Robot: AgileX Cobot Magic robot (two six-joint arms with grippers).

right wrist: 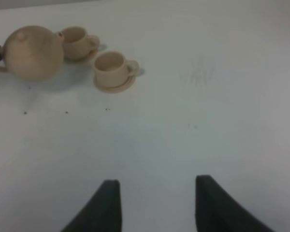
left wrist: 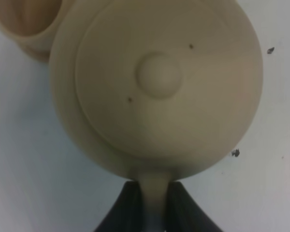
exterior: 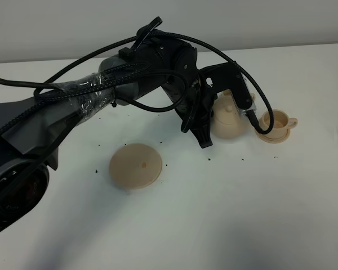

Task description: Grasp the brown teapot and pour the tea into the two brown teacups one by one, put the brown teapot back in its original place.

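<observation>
Reaching across the tabletop toward the far right, the left arm is seen bent downward at the wrist. The left pincer is clamped on the loop handle of the brown teapot, whose lid is seated. The right pincer is held high over bare tabletop, fingers apart. The two brown teacups are placed on small saucers just right of the teapot; their contents cannot be told. The flat round saucer disc lies unoccupied, well apart to the near left.
</observation>
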